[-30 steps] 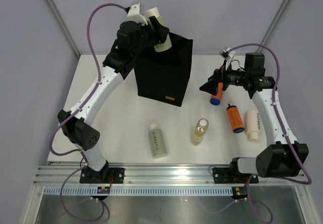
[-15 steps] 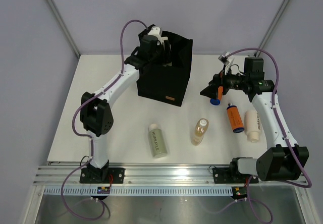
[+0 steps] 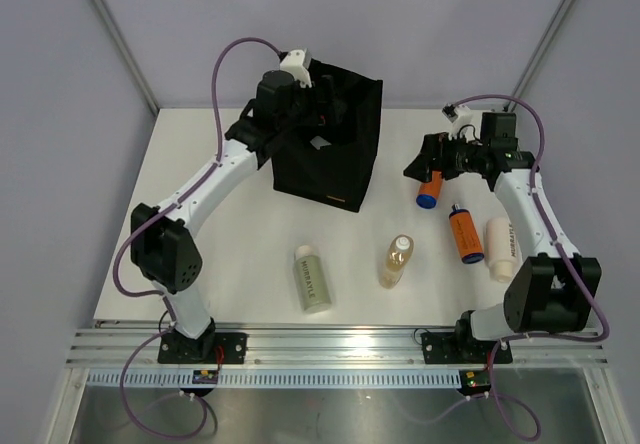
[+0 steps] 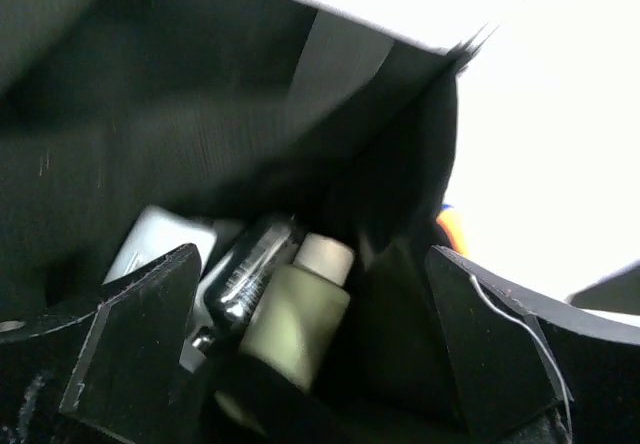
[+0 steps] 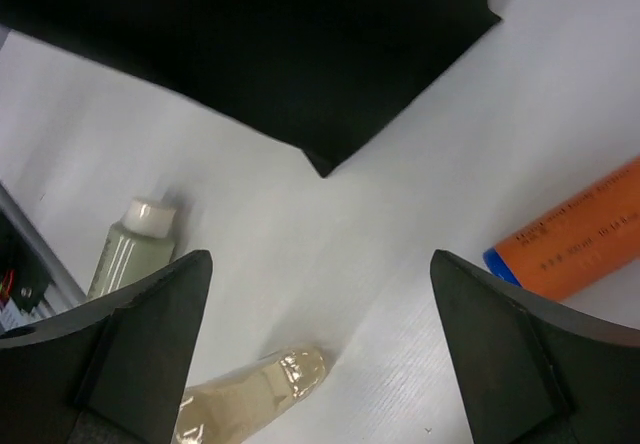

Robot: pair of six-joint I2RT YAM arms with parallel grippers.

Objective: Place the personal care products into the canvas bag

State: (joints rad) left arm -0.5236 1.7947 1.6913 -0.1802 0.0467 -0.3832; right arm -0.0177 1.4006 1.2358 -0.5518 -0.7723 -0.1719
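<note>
Top external view, left to right: the left gripper (image 3: 330,107) is hanging over the open mouth of the canvas bag (image 3: 325,164), which is standing upright at the far middle of the table (image 3: 200,254), its tan label (image 3: 340,199) facing the near side. Left wrist view: the left fingers (image 4: 130,354) are spreading wide with nothing between them and pointing down into the bag, where a cream bottle (image 4: 295,319) is lying beside a dark glossy bottle (image 4: 245,269), with a pale flat-sided item (image 4: 160,244) just left of that. On the table nearer than the bag, an olive-green bottle (image 3: 312,280) is lying with its cap toward the bag, and an amber bottle (image 3: 396,261) is lying to its right, apart from it. The right gripper (image 3: 418,167) is hovering right of the bag, just beside an orange tube (image 3: 432,184) with a blue cap; in the right wrist view the right fingers (image 5: 140,334) are standing released and empty. A second orange tube (image 3: 463,234) and a white tube (image 3: 499,248) are lying side by side, farthest right.
</note>
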